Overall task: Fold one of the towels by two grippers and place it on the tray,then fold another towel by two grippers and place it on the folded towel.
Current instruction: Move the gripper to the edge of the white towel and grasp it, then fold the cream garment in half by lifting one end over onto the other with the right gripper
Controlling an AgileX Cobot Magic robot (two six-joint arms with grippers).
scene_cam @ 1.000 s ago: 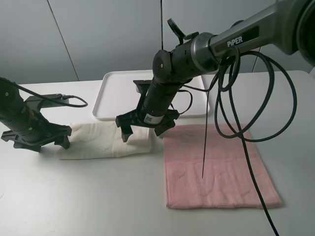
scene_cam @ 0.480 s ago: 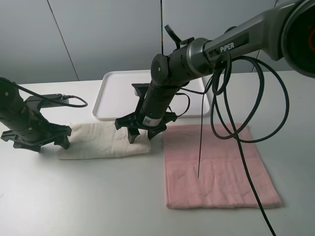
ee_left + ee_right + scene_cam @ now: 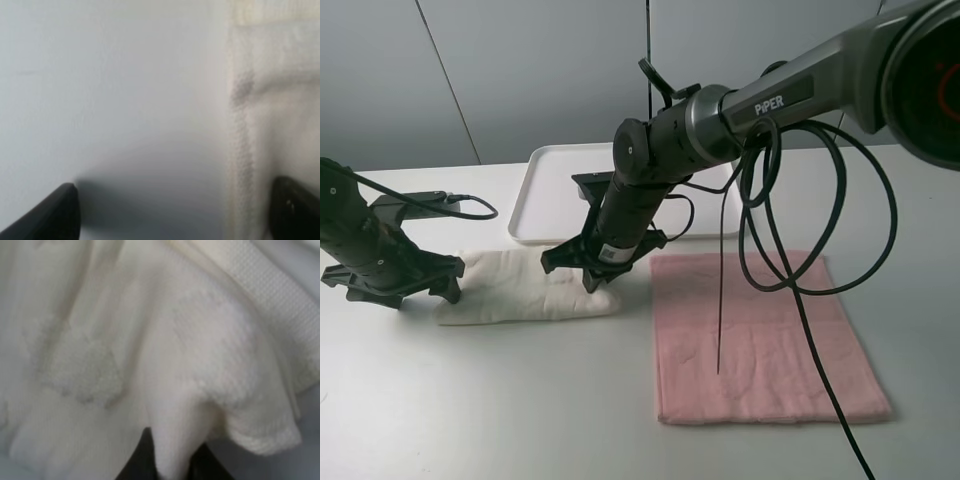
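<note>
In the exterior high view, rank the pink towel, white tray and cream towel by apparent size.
1. pink towel
2. white tray, though the right arm hides part and it sits farther back
3. cream towel

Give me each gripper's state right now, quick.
Left gripper: open, straddling the white towel's edge.
Right gripper: closed, pinching a fold of the white towel.
</note>
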